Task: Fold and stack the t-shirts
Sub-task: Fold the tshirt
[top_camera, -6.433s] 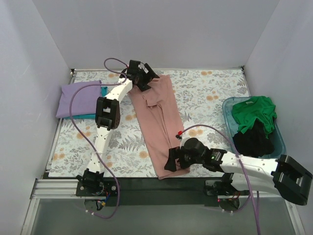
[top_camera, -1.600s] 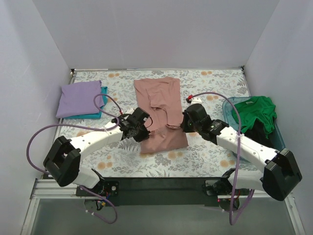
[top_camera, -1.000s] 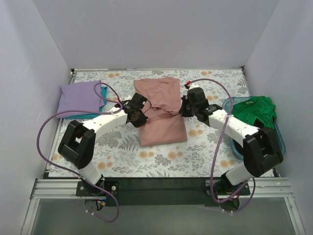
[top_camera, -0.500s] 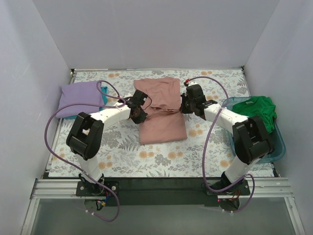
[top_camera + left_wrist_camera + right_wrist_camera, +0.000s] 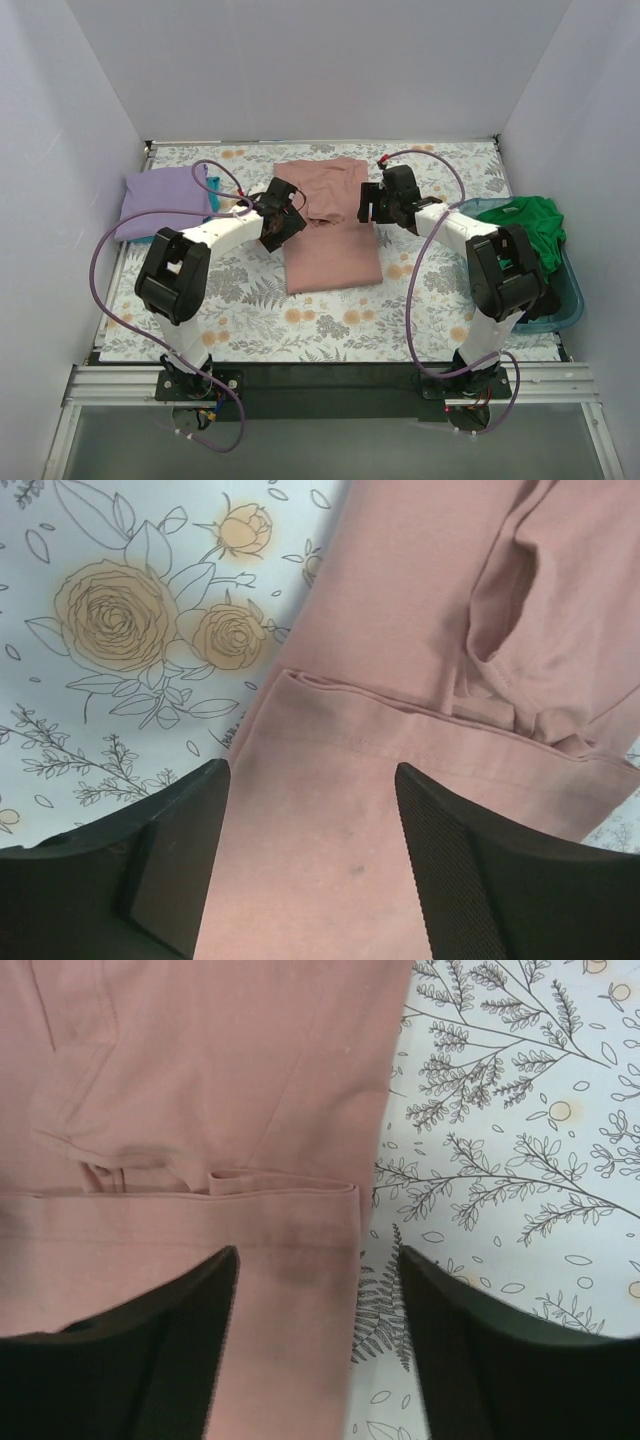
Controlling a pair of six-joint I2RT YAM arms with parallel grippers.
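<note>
Two robot arms over a folded pink t-shirt on a floral-covered table, enclosed by plain pale walls.

The table (image 5: 430, 310) is covered with a pale leaf-and-flower print, and walls (image 5: 320, 70) stand on three sides. One pink t-shirt (image 5: 330, 250) is laid folded at the centre. One lavender t-shirt (image 5: 160, 200) is stacked on one teal t-shirt (image 5: 213, 185) at the far left. One green t-shirt (image 5: 520, 225) is heaped in one teal tub (image 5: 572, 290) at the right; a black t-shirt (image 5: 548, 292) below it is mostly hidden by the right arm. The left gripper (image 5: 310, 880) is held at the pink shirt's left edge and the right gripper (image 5: 320, 1350) at its right edge. Both pairs of jaws are spread wide above the cloth, and nothing is gripped.
</note>
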